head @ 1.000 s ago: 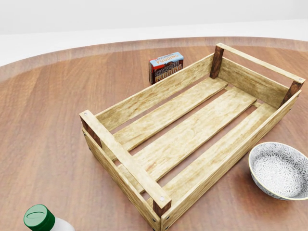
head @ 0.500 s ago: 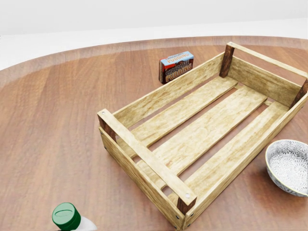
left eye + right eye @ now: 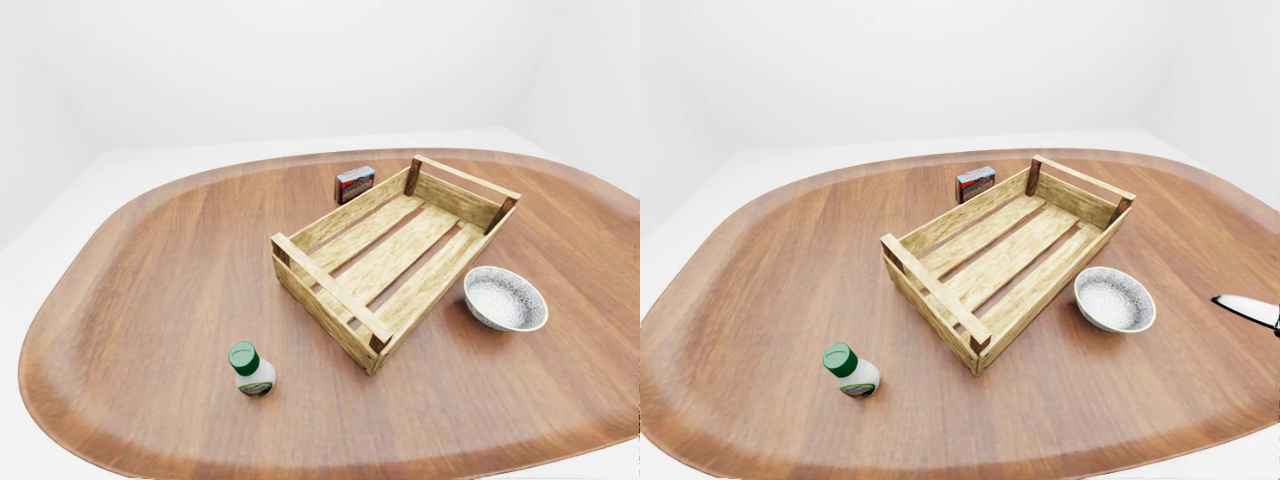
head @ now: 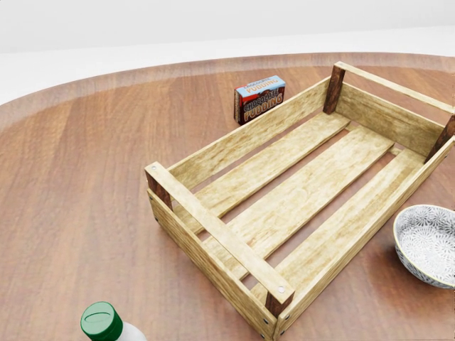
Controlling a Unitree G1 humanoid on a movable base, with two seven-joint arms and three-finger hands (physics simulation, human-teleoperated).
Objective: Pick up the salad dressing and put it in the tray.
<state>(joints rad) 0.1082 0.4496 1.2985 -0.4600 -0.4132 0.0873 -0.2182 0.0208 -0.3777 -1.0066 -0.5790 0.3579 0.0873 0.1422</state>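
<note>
Pudding box [image 4: 260, 98] and patterned bowl [image 3: 505, 298] — well apart.

I look down on a broad wooden counter [image 3: 150, 290] with rounded corners and a paler band along its rim. All around the counter lies a plain white floor [image 3: 60, 200]. Beyond the counter's top edge in the left-eye view, bare white walls [image 3: 300, 70] rise, evenly and softly lit.

- Only a sliver of my right hand [image 3: 1250, 310] shows, in the right-eye view
- It is a slim, tapered piece, white on top
- A dark edge runs along its underside
- No cables, screws or markings can be made out
</note>
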